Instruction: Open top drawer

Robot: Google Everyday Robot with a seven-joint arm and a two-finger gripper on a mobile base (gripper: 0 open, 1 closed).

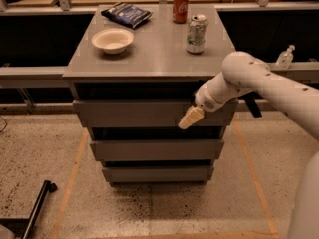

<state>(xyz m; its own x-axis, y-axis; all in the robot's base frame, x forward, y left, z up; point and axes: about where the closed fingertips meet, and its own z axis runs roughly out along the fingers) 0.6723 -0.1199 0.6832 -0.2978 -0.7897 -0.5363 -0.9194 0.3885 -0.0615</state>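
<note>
The top drawer [129, 113] is a plain grey front panel, the widest of three, just under the cabinet top. It stands out a little from the cabinet, with a dark gap above it. My gripper [191, 118] has cream-coloured fingers and sits at the right part of the top drawer's front, against or just in front of the panel. The white arm [259, 83] reaches in from the right. The middle drawer [154, 150] and the lowest drawer [157, 173] lie below.
On the cabinet top [154, 54] stand a white bowl [112, 40], a dark snack bag [127, 14], a red can [181, 6] and a silver can [197, 33]. A clear bottle [285, 57] stands on the ledge at right. A black pole [37, 208] lies on the floor at lower left.
</note>
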